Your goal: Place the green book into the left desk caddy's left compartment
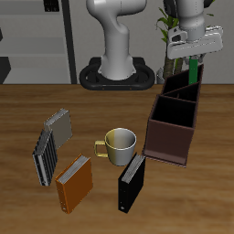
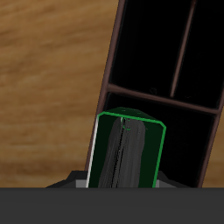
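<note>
The green book hangs upright from my gripper, which is shut on its top end. Its lower end is over the far end of the left desk caddy, a dark open-topped box with inner dividers, about level with the rim. In the wrist view the green book shows end-on, green-edged with a pale side. Right beyond it lie the left desk caddy's dark compartments and divider. My fingertips are hidden by the book in that view.
A yellowish mug stands beside the caddy, toward the table's middle. Nearer the front edge lie a black book and an orange-brown book. A grey striped book sits beyond the orange-brown book.
</note>
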Available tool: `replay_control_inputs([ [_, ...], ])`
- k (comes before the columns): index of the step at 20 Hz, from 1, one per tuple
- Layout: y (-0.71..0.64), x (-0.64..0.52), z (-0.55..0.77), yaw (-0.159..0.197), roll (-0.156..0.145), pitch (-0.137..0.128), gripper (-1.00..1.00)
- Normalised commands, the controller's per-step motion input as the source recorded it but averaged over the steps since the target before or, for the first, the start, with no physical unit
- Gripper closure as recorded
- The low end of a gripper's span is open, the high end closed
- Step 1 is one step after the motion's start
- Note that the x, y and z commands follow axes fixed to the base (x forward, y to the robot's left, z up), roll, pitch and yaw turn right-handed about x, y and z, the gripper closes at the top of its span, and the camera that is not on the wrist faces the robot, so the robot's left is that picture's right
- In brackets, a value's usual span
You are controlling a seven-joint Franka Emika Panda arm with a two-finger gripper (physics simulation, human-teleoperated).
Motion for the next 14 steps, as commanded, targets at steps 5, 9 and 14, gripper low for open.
replay_control_inputs([
  [5, -0.13, 0.21, -0.34, -0.008, -0.028, 0.071, 1.0],
  [9, -0.07, 0.09, -0.31, 0.0, -0.014, 0.058, 1.0],
  [14, 0.04, 0.02, -0.34, 0.019, 0.049, 0.093, 1.0],
])
